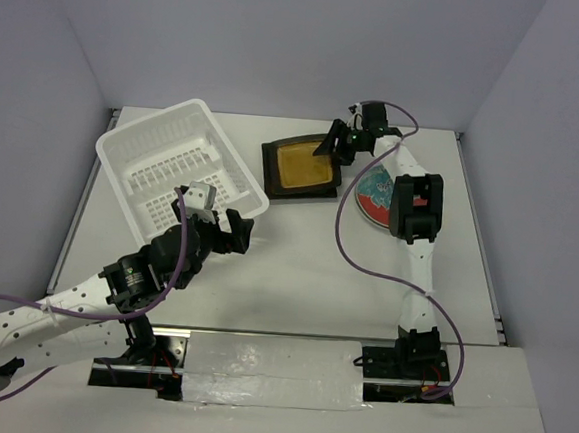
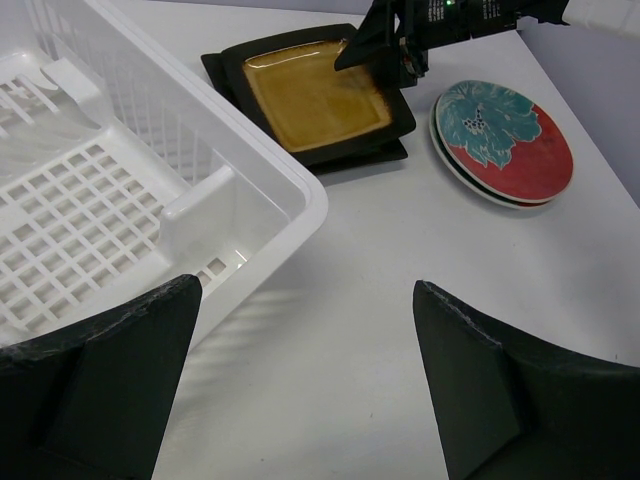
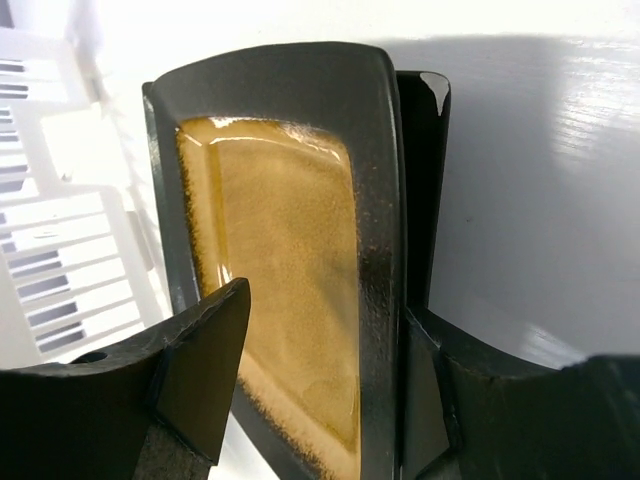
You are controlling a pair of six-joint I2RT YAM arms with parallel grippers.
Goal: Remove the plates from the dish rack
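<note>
Amber-centred square plate (image 1: pixel 298 167) flat on counter (image 1: pixel 296 267), stacked on second dark square plate (image 2: pixel 375 158), right of dish rack (image 1: pixel 151 130). Right gripper (image 1: pixel 330 145) nearer: jaws apart, astride plate's right rim, rim running lengthwise between them. Left gripper (image 1: pixel 219 221): jaws apart, at rack corner.

**White table carrying rack and plates**

The white table (image 1: pixel 295 277) is carrying three groups of things. The white dish rack (image 2: pixel 300 195) is sitting on its far left part, turned at an angle to the table's edges. Just right of the rack, a dark square plate (image 2: pixel 375 158) is lying flat on the surface, and the amber-centred plate (image 1: pixel 306 166) is resting on top of it, slightly offset. The round red plate (image 2: pixel 505 140) with its teal floral pattern is lying near this stack, on its right, apart from it. A silvery taped strip (image 1: pixel 272 371) is running along the near edge.
</note>
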